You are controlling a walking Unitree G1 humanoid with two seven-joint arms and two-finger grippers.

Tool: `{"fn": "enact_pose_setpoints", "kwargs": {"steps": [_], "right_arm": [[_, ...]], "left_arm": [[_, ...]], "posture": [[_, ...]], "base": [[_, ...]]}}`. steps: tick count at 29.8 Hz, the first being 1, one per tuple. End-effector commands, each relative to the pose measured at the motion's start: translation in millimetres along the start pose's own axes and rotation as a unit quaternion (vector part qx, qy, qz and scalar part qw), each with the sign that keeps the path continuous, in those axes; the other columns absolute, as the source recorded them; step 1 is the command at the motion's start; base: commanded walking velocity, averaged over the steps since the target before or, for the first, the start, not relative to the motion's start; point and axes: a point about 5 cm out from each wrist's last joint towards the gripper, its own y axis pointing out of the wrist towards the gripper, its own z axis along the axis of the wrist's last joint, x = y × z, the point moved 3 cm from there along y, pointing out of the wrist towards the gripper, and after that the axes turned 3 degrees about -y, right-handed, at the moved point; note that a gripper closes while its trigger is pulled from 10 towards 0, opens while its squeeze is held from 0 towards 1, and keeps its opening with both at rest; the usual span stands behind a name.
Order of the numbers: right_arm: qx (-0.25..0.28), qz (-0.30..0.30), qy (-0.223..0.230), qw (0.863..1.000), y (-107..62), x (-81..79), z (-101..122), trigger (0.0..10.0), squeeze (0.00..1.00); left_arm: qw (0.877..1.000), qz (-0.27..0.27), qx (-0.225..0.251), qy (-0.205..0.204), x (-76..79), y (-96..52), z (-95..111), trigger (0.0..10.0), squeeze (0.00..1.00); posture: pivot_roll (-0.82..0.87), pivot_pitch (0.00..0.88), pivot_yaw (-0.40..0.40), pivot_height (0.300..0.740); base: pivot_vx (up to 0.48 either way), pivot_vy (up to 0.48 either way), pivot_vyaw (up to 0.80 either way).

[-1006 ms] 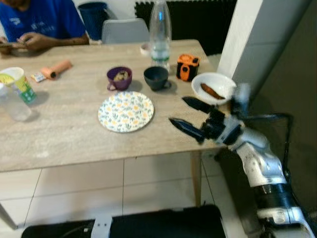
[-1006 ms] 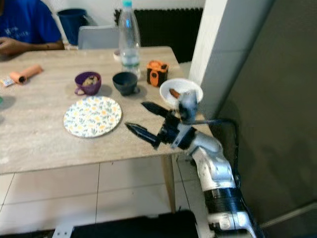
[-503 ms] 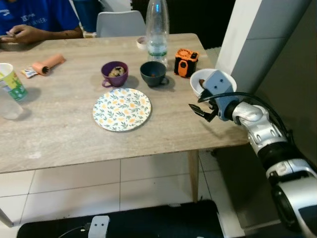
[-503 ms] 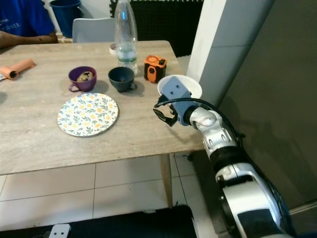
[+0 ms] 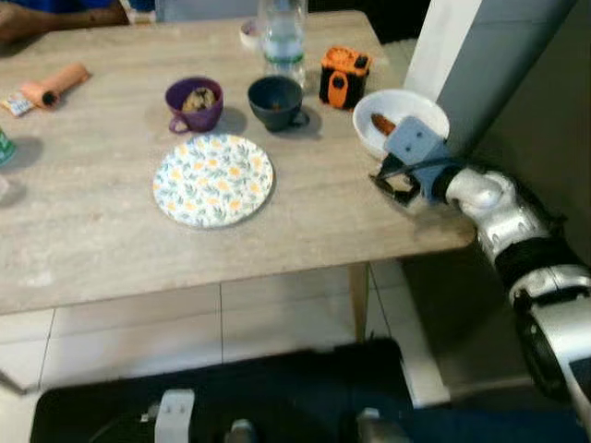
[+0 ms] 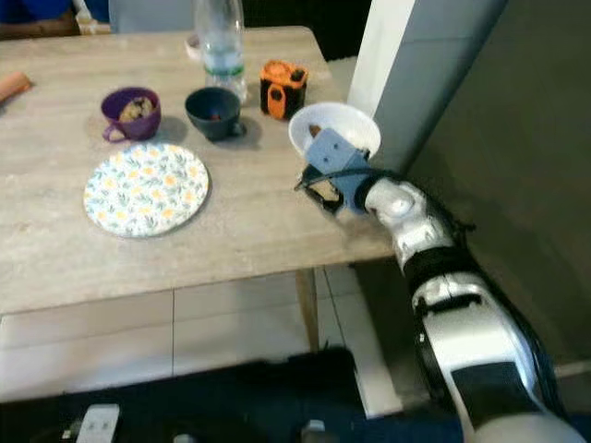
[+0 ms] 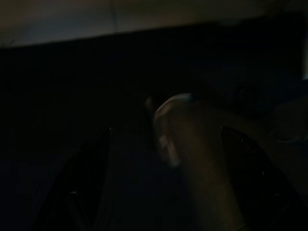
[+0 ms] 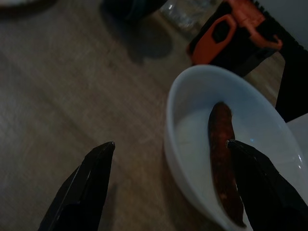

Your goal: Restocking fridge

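- Our right gripper (image 8: 168, 187) hovered with its fingers spread wide, straddling the near rim of the round white ceramic bowl (image 8: 192, 159), which held a brown sausage (image 8: 222, 159).
- We judged ourselves reaching to grasp; next we needed to close on the rim.
- Our left gripper (image 7: 163, 192) hung idle in shadow, its fingers spread.

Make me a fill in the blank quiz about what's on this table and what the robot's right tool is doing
1. The right tool is open, its fingers straddling the near rim of the white ____.
2. In the white bowl lies one brown ____.
3. The floral plate lies in front of the ____ mug, which holds food.
4. The orange and black device stands beside the dark ____.

Missing words: bowl; sausage; purple; cup
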Motion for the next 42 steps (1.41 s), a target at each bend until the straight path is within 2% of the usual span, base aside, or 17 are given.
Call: {"fn": "enact_pose_setpoints", "kwargs": {"steps": [1, 3, 11, 18, 19, 20, 35, 42], "right_arm": [[-0.003, 0.002, 0.017, 1.0, -2.3, 1.8, -4.0, 10.0, 0.0], [-0.001, -0.01, 0.038, 0.999, -2.6, 10.2, -1.3, 10.0, 0.0], [-0.02, -0.028, 0.058, 0.998, -4.1, 22.4, -2.8, 10.0, 0.0], [-0.05, -0.052, 0.056, 0.996, -8.2, 32.8, -9.0, 10.0, 0.0], [-0.053, -0.055, 0.054, 0.996, -8.6, 34.0, -9.5, 3.0, 0.0], [-0.054, -0.057, 0.054, 0.995, -9.0, 34.9, -9.8, 0.0, 0.0], [-0.024, -0.041, 0.06, 0.997, -11.4, 44.3, 2.9, 0.0, 0.0], [0.025, 0.043, 0.048, 0.998, -14.8, 36.9, 15.9, 0.0, 0.0]], "left_arm": [[0.992, -0.017, -0.12, -0.018, 9.0, -25.3, -70.1, 10.0, 0.0], [0.993, -0.019, -0.116, -0.016, 9.2, -25.7, -69.5, 10.0, 0.0], [0.993, -0.024, -0.113, -0.016, 11.5, -27.9, -72.5, 10.0, 0.0], [0.993, -0.024, -0.118, -0.017, 12.4, -31.3, -78.1, 10.0, 0.0], [0.992, -0.024, -0.119, -0.017, 12.6, -31.4, -78.6, 10.0, 0.0], [0.992, -0.025, -0.12, -0.017, 12.8, -31.4, -78.8, 10.0, 0.0], [0.994, -0.027, -0.109, -0.016, 17.9, -21.7, -66.8, 10.0, 0.0], [0.993, -0.026, -0.11, -0.017, 19.6, -19.3, -64.7, 10.0, 0.0]], "posture": [[-0.04, 0.418, -0.042, 0.74], [-0.04, 0.434, -0.045, 0.74], [-0.05, 0.447, -0.05, 0.74], [-0.04, 0.446, -0.055, 0.74], [-0.04, 0.444, -0.056, 0.74], [-0.04, 0.443, -0.056, 0.74], [-0.05, 0.404, -0.061, 0.74], [-0.05, 0.38, -0.062, 0.74]], "base": [[0.0, 0.0, 0.0], [0.0, 0.0, 0.0], [0.0, 0.0, 0.0], [0.0, 0.0, 0.0], [0.0, 0.0, 0.0], [0.0, 0.0, 0.0], [0.0, 0.0, 0.0], [0.0, 0.0, 0.0]]}}
